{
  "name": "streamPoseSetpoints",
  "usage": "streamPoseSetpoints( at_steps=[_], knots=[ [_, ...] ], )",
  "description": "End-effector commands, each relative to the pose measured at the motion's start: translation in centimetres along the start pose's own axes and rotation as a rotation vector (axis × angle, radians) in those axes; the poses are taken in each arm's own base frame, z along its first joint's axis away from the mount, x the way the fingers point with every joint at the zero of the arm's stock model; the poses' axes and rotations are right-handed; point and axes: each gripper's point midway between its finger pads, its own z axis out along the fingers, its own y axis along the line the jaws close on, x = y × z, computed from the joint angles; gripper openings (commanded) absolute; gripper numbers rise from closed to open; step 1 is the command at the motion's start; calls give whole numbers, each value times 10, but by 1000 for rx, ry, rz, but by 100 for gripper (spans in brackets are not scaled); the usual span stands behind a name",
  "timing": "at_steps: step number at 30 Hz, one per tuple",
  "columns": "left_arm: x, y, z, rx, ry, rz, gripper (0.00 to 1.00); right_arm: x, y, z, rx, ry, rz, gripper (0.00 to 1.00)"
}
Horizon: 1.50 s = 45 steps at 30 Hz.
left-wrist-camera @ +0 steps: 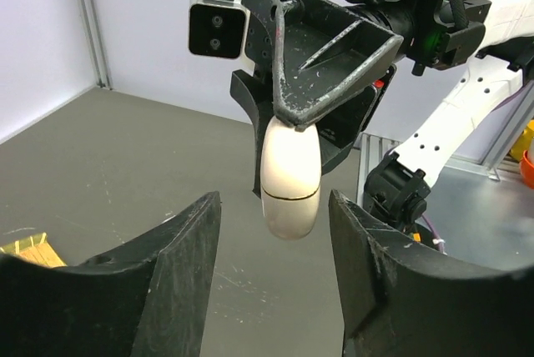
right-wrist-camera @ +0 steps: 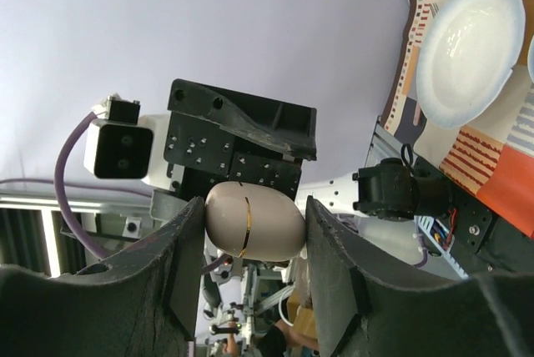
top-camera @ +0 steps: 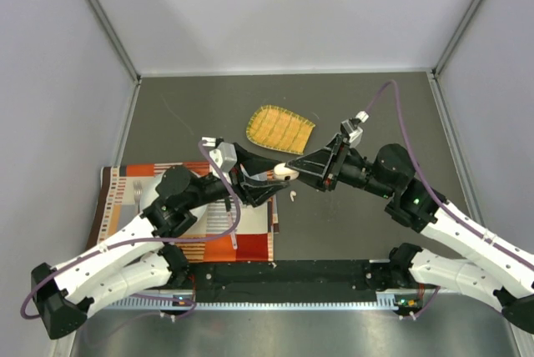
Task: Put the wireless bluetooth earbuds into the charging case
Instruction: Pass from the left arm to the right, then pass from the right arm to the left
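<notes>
The right gripper [right-wrist-camera: 248, 232] pinches a cream, egg-shaped charging case [right-wrist-camera: 254, 222] between its two dark fingers [right-wrist-camera: 179, 248] — in the right wrist view the case sits low in the middle of the frame, touched on both sides, a thin gold seam running across it. In the left wrist view the same case [left-wrist-camera: 290, 180] hangs at the centre of the frame from the tip of the right arm's scuffed black fingers, its rounded end pointing down.

The left gripper [left-wrist-camera: 275, 265] has its fingers [left-wrist-camera: 179, 248] spread, one on each side of the case at the bottom of that frame, with a gap showing between each finger and the case; they touch nothing.

From the top camera the two grippers meet just below the centre of the frame, the case [top-camera: 285, 170] a pale spot between them. One small white earbud [top-camera: 294, 197] lies on the grey table [top-camera: 359, 107] just below and right of the case. Other earbuds cannot be made out.

Farther out, a woven yellow mat [top-camera: 280, 128] lies above the grippers. At lower left a striped orange and brown cloth [top-camera: 250, 247] carries a white plate [right-wrist-camera: 464, 48] — a fork [top-camera: 137, 192] lies at the cloth's left side.
</notes>
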Motion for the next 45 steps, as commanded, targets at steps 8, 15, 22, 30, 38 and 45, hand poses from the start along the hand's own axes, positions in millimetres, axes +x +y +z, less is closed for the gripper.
streamPoseSetpoints(
  at_steps=[8, 15, 22, 30, 38, 45],
  knots=[
    [-24, -8, -2, 28, -161, 18, 59, -1, 22, -5, -93, 1, 0, 6],
    [-26, -10, 5, 62, -186, 2, 52, -1, 23, -3, -98, 4, 6, 6],
    [-26, -9, 7, 64, -195, -3, 50, 0, 22, -3, -102, 10, 14, 6],
    [-20, -9, 11, 71, -179, -20, 51, 0, 26, -4, -134, 8, 23, 6],
    [-20, -7, 12, 59, -183, -20, 54, -1, 30, -6, -147, -1, 19, 6],
    [-22, -7, 14, 59, -184, -17, 32, -1, 28, -6, -143, 1, 23, 6]
  ],
)
